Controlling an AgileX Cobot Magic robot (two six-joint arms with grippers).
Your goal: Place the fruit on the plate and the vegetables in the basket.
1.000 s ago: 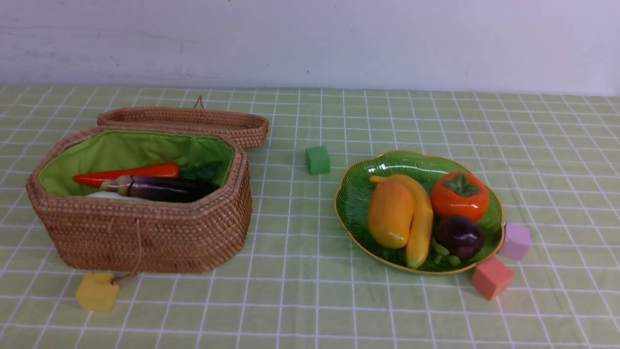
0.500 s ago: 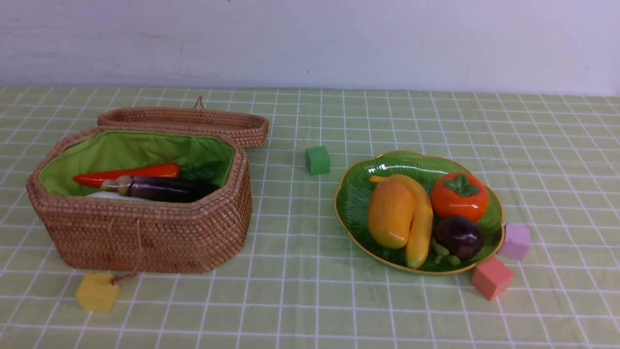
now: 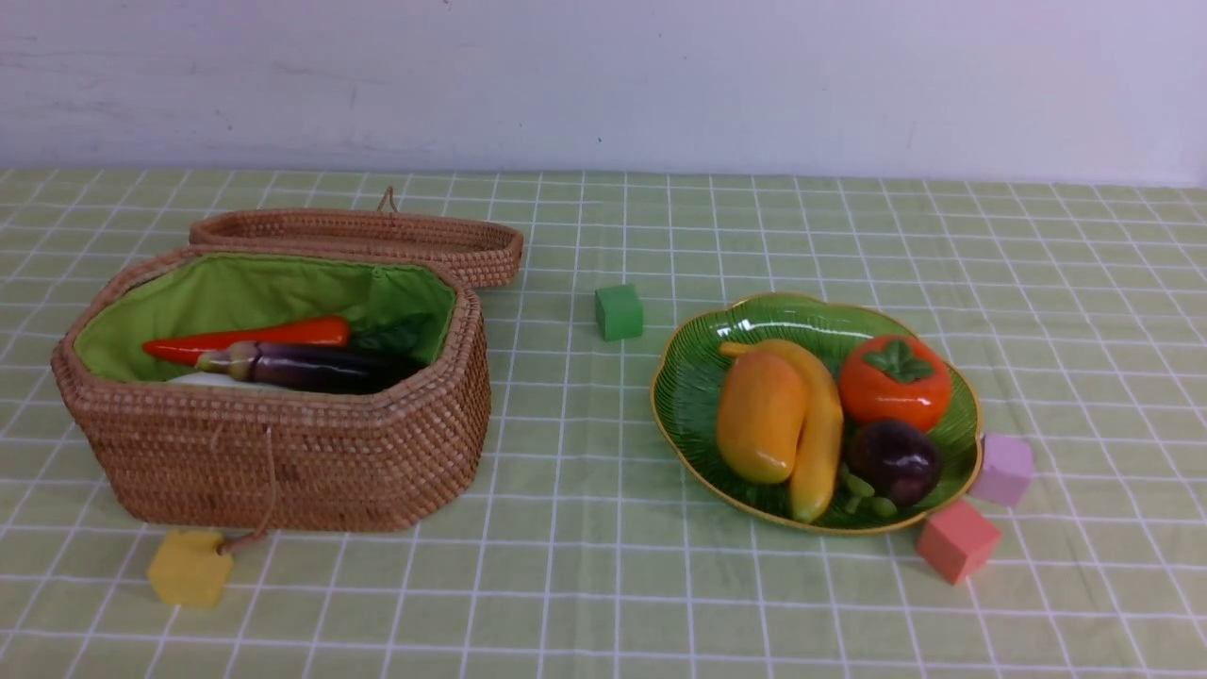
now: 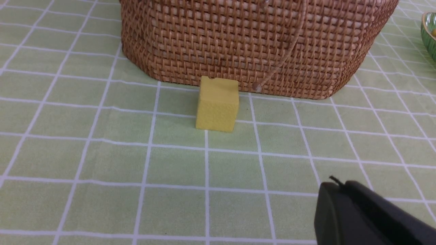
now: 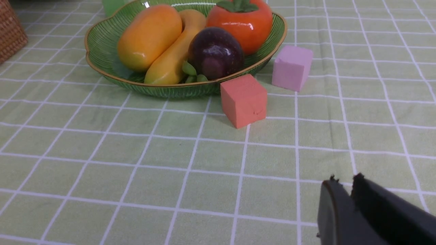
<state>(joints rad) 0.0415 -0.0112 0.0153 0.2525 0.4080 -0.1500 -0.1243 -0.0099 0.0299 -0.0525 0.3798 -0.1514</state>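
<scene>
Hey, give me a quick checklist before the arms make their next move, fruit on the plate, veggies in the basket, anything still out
1. Mango, banana, persimmon, mangosteen on plate: ok.
2. Chili and eggplant in basket: ok.
3. Radish and cucumber in basket: cannot tell, mostly hidden.
4. No fruit or vegetable on the tablecloth: ok.
5. Left gripper empty: ok.
6. Right gripper empty: ok.

Left end effector (image 4: 335,185) is closed and empty; right end effector (image 5: 344,182) shows a narrow gap.
</scene>
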